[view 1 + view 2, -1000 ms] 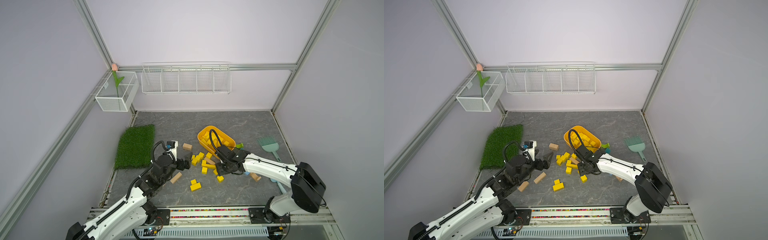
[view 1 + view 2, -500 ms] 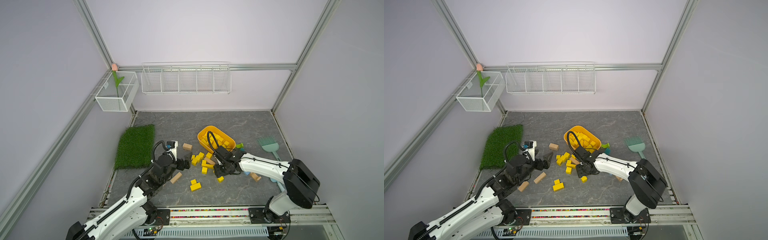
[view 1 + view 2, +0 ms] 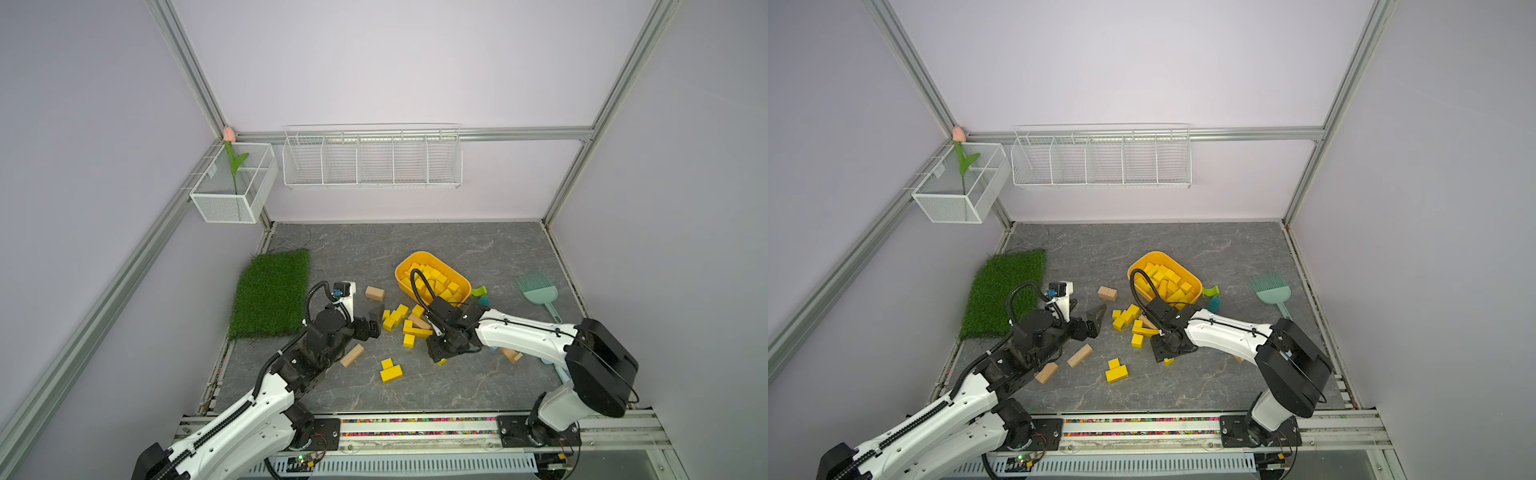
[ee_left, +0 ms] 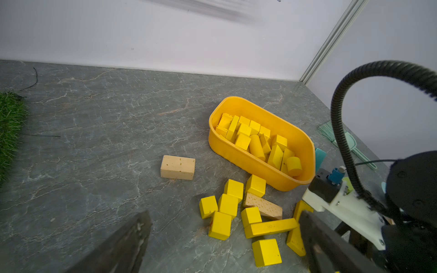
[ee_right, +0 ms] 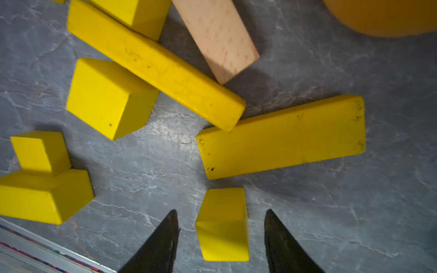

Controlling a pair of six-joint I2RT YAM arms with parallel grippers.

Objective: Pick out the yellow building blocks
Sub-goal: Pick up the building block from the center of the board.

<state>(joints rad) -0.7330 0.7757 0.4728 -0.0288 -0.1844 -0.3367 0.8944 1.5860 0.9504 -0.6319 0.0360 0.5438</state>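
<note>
Right gripper (image 5: 221, 210) straddles a loose yellow block (image 5: 222, 227), fingers half-open with gaps either side, probably headed for the tub (image 4: 248, 163); left gripper (image 4: 224, 212) hangs wide open, empty.

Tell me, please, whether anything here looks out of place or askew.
Yes: a plain tan block lies wedged among the loose yellow blocks beside the tub, touching several of them. It looks odd because it is the only unpainted piece in that pile.

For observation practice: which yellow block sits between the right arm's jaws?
The small yellow block, untouched between the jaws; the long yellow bars lie beyond their tips.
</note>
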